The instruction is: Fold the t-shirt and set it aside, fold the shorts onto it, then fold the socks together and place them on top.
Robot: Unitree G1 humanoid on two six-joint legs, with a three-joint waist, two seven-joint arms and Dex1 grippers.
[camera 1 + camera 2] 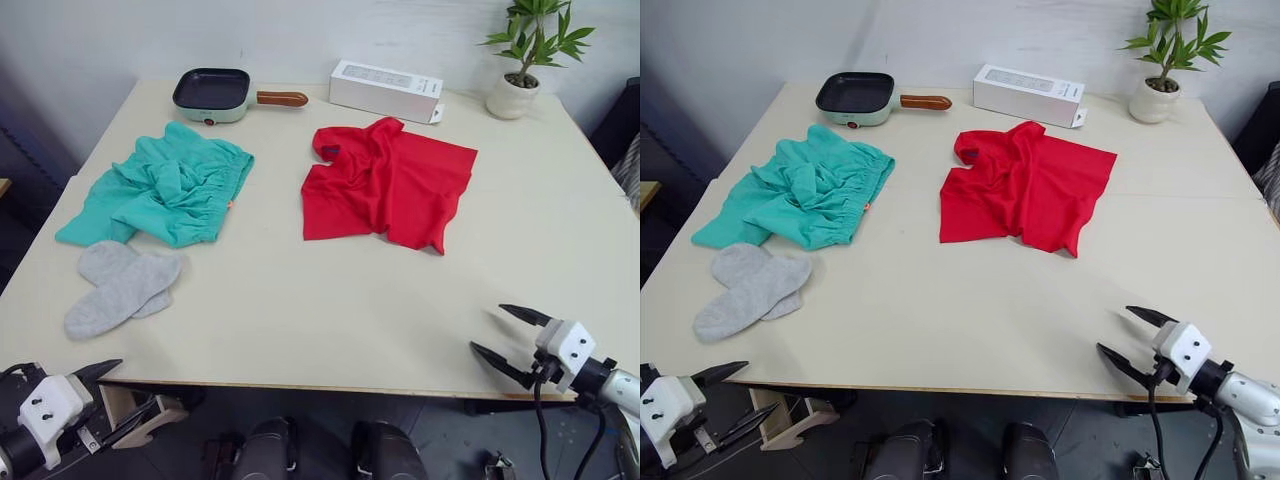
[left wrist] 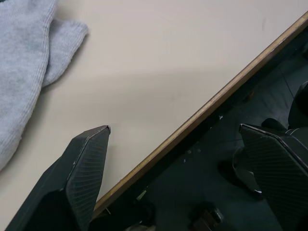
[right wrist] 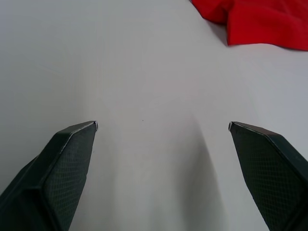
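Closest to the robot, the left gripper (image 1: 108,388) hangs at the near edge of the tabletop (image 1: 330,320), low on the robot's left. Its two black fingers are spread wide and hold nothing. The right gripper (image 1: 508,338) sits over the near right corner. Its fingers are spread wide too, with only bare tabletop between them.

A little farther in, on the left, lie the socks (image 1: 120,285). They are grey and flat, one partly on top of the other. Their long way runs from near-left to far-right.

Behind the socks are the shorts (image 1: 165,190), teal and bunched up. Their stretchy waistband faces the middle of the tabletop and the legs point out to the left.

The t-shirt (image 1: 385,180) is in the middle, a bit to the right, well apart from both grippers. It is red and crumpled, with folds on it. The collar is at its far-left part and the bottom hem points near and right.

At the far edge sit a small pan (image 1: 215,95), a white box (image 1: 385,90) and a plant in a pot (image 1: 525,60).

Nothing looks folded yet, so the t-shirt likely comes first. Both grippers should reach far in and pull it flat before folding. Grabbing two corners at once would keep it from bunching more.
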